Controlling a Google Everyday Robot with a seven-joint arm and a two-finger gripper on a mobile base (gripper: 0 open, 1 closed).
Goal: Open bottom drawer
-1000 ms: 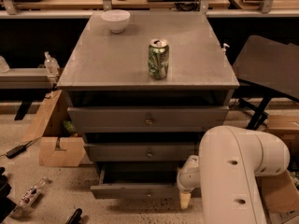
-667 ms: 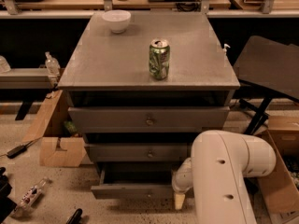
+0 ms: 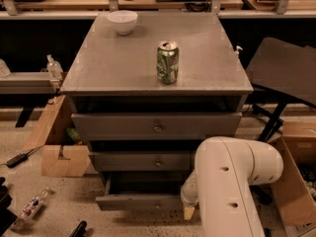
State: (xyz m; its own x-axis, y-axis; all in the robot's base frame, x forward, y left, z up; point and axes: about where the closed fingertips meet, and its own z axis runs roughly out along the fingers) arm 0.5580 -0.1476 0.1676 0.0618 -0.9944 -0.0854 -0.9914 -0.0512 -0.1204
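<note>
The grey cabinet [image 3: 157,78] has three drawers. The bottom drawer [image 3: 138,202] stands pulled out a little from the cabinet, and a dark gap shows behind its flat grey front. Its right end is hidden by my white arm [image 3: 232,181], and I cannot make out its knob. My gripper [image 3: 188,209] hangs low at the right end of that drawer front, with a tan tip pointing at the floor. The middle drawer [image 3: 143,161] and the top drawer [image 3: 157,126] sit flush.
A green can [image 3: 168,62] and a white bowl [image 3: 122,21] stand on the cabinet top. A cardboard box [image 3: 59,152] lies at the left, a black chair [image 3: 286,73] and another box [image 3: 296,181] at the right. A small bottle [image 3: 32,206] lies on the floor.
My arm has swung left across the view and now covers more of the bottom drawer's right end. The drawer front stands about as far out as before.
</note>
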